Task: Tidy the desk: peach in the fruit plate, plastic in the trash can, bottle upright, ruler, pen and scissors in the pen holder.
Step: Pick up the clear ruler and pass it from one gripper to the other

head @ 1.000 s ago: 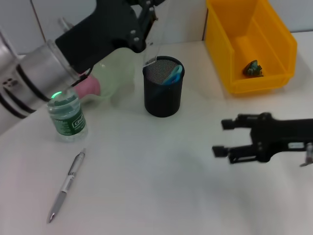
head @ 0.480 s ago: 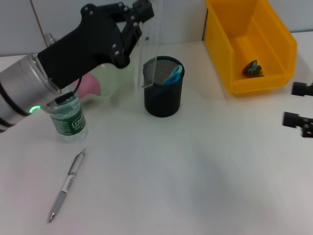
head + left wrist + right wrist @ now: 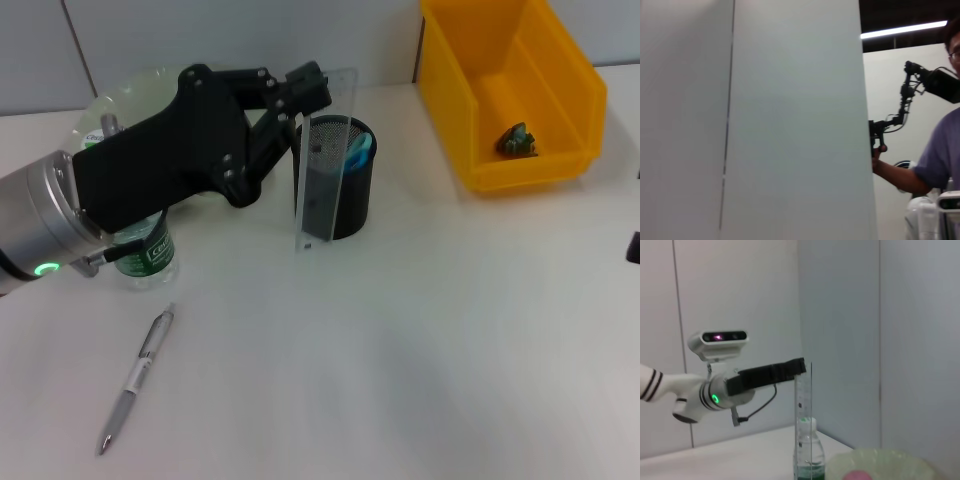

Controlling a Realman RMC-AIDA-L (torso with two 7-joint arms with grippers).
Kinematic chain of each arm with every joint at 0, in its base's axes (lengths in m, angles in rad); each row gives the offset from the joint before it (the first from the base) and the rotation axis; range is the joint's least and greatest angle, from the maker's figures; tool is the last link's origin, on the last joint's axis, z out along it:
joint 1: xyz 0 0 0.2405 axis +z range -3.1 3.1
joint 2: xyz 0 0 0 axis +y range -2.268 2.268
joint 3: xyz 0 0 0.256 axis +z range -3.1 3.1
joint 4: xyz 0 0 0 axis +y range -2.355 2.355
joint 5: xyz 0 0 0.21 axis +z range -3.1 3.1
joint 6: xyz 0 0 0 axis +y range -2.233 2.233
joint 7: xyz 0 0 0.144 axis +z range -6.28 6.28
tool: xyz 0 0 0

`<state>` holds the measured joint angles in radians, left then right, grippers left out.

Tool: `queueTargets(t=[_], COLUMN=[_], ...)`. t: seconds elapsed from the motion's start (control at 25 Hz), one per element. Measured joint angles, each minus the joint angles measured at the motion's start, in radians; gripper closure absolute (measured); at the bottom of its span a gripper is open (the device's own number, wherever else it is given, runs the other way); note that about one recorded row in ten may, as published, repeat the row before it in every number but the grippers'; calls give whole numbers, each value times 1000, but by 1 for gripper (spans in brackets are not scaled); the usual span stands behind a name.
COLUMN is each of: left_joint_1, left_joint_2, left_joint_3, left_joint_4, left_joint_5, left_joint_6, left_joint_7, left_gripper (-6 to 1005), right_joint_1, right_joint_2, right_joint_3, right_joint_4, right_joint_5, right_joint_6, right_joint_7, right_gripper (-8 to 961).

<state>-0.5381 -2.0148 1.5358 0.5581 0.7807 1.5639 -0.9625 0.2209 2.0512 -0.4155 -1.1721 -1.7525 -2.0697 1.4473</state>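
Bright, even overhead light; the white surface (image 3: pixel 400 340) shows only faint, soft shadows. The left wrist view includes a glowing ceiling strip light (image 3: pixel 905 29).

It looks like a robotics lab w/ plain grey wall panels (image 3: pixel 740 315), a bare white tabletop (image 3: pixel 420 330), a yellow storage bin (image 3: pixel 510 90), a strip ceiling light (image 3: pixel 905 29), and a person (image 3: pixel 935 150) holding an articulated black arm rig (image 3: pixel 905 100) in the background.

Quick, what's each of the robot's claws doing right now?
Left gripper: shut on the ruler, held upright beside the pen holder.
Right gripper: out of sight at the table's right edge.
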Motion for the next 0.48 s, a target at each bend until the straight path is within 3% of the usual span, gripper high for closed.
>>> queueTargets(t=[0.2, 0.48], left_joint_1=[-1, -3], left_joint_2=[2, -12], left_joint_3=[-2, -4], left_joint_4=[0, 0], left_joint_5=[42, 92], left_joint_6=[28, 39], left_joint_7=[-31, -11], left_gripper=[986, 988], right_joint_1=[60, 144], right_joint_2=[-5, 23], right_joint_3=[-19, -75], right_joint_4=[88, 102], right_joint_5=[-42, -109], right_joint_6=[1, 54], right_joint_7=[-40, -46], right_gripper=[107, 107])
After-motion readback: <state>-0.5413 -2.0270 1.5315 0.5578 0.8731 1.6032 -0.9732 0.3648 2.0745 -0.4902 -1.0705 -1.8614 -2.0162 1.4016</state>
